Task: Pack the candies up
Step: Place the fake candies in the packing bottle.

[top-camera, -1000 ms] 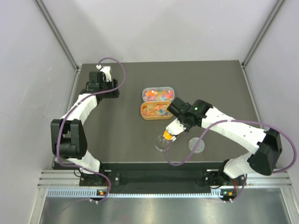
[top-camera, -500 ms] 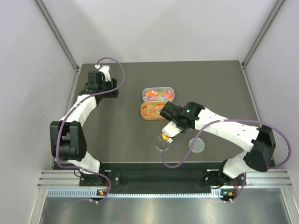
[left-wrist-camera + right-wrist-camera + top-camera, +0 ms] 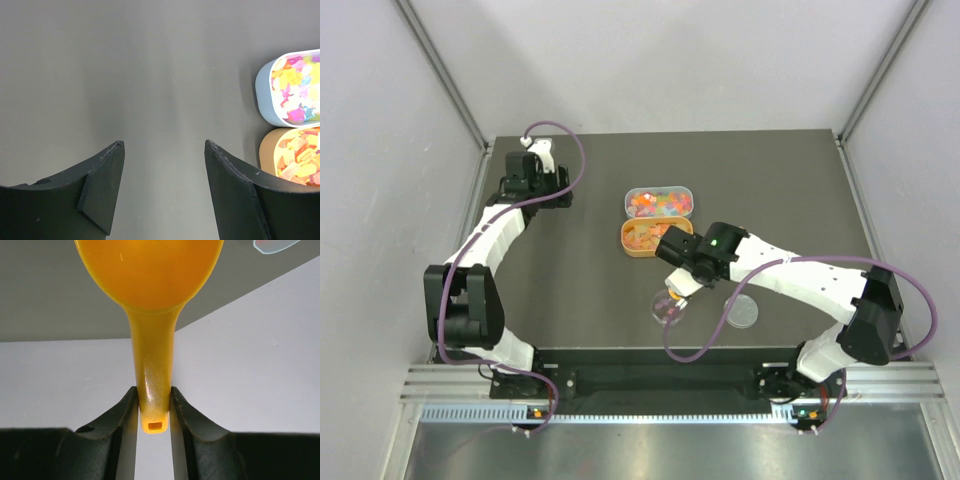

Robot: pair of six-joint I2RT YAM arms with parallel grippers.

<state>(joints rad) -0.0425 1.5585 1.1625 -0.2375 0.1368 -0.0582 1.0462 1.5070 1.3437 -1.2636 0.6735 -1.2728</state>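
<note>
Right pincer (image 3: 152, 396) pinches the handle of an orange plastic scoop (image 3: 150, 270), fingers pressed tight on both sides. From above, the scoop bowl is over a small clear round cup (image 3: 665, 311) near the front of the desk (image 3: 770, 180). The cup may hold a few sweets, too small to be sure. A clear round lid (image 3: 742, 311) lies flat, near the cup on its right. The candies (image 3: 658, 204) fill a pale blue oval tub (image 3: 266, 87), with more in an orange oval tub (image 3: 642, 238) touching it on the near side. Left pincer (image 3: 164, 145) is spread, gripping nothing, over bare desk left of the tubs.
</note>
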